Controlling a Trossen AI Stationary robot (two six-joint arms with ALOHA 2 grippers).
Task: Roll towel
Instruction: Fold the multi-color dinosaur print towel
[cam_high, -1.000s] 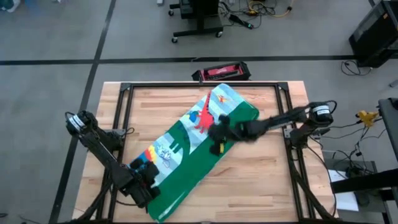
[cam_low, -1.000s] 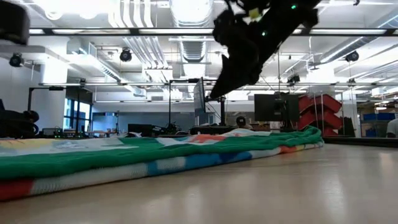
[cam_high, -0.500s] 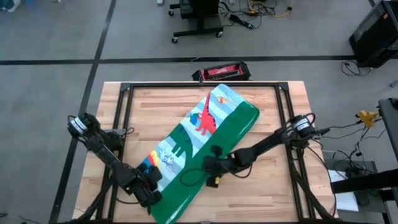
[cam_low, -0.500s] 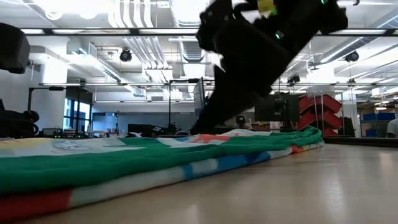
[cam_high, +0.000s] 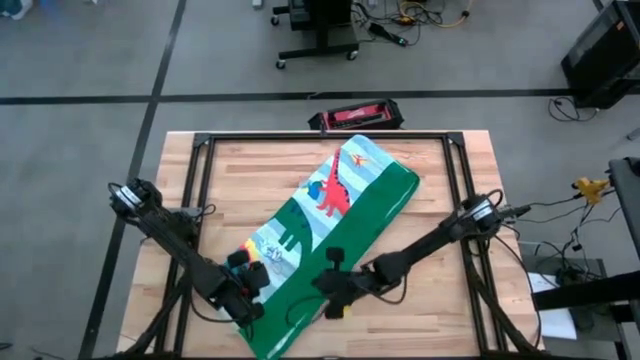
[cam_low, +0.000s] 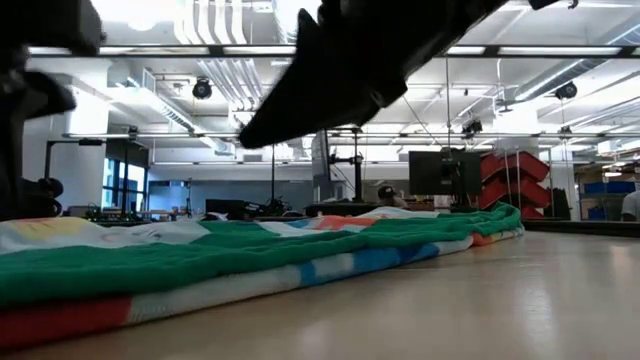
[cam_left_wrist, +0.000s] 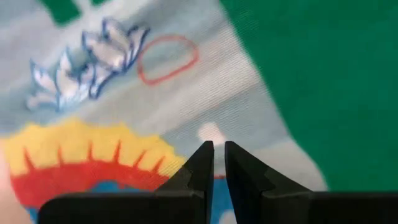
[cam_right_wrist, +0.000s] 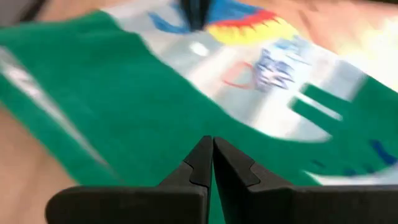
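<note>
high view: left gripper (cam_high: 247, 283) and right gripper (cam_high: 331, 293), both closed, over towel (cam_high: 375, 190)

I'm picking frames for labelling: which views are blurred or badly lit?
Right wrist view: the towel is smeared by motion blur. Low view: bright ceiling lights leave the arm overhead a featureless silhouette. Left wrist view: sharp on the towel's print beyond the left gripper. High view: evenly lit.
</note>
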